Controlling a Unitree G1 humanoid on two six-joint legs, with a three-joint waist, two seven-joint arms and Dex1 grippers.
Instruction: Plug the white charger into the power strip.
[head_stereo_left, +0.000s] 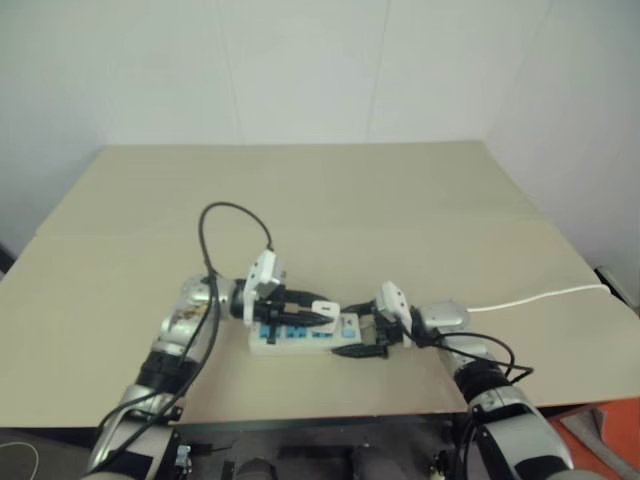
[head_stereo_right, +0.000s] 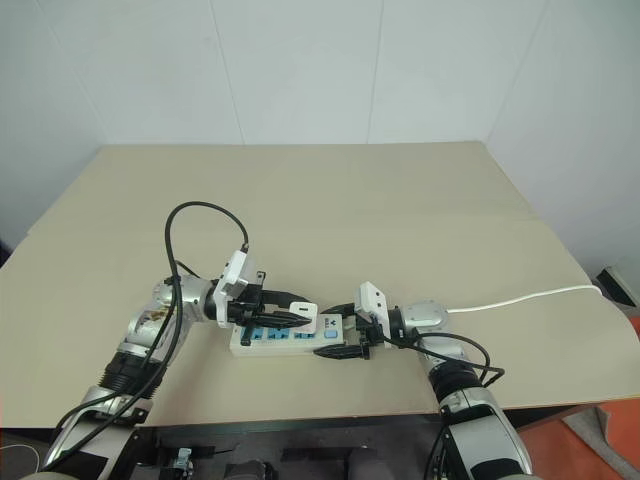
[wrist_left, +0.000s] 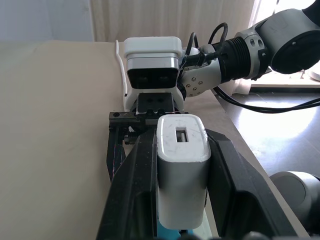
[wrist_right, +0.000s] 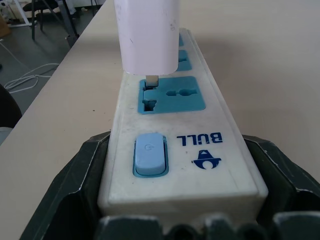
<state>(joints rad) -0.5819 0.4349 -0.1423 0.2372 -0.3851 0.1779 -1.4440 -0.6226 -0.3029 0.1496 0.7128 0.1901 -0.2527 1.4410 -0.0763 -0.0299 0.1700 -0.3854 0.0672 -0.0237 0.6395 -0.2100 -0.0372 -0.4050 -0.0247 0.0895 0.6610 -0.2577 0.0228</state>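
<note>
- A broad beige table (head_stereo_right: 330, 200) carries everything here, running from the near edge back to the white wall
- The power strip (head_stereo_right: 285, 340) lies flat on the table close to the near edge, roughly central, long side running left to right, blue sockets facing up
- Its switch end points right
- A thin white cable (head_stereo_right: 520, 298) trails across the tabletop to the far right edge
- A faint seam crosses the tabletop on the right side

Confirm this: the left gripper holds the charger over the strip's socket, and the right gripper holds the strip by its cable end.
Yes, the cable end is also the switch end. The right gripper holds the strip by its switch end, as the right wrist view shows. The rest stands too: the left gripper holds the charger over the socket.
</note>
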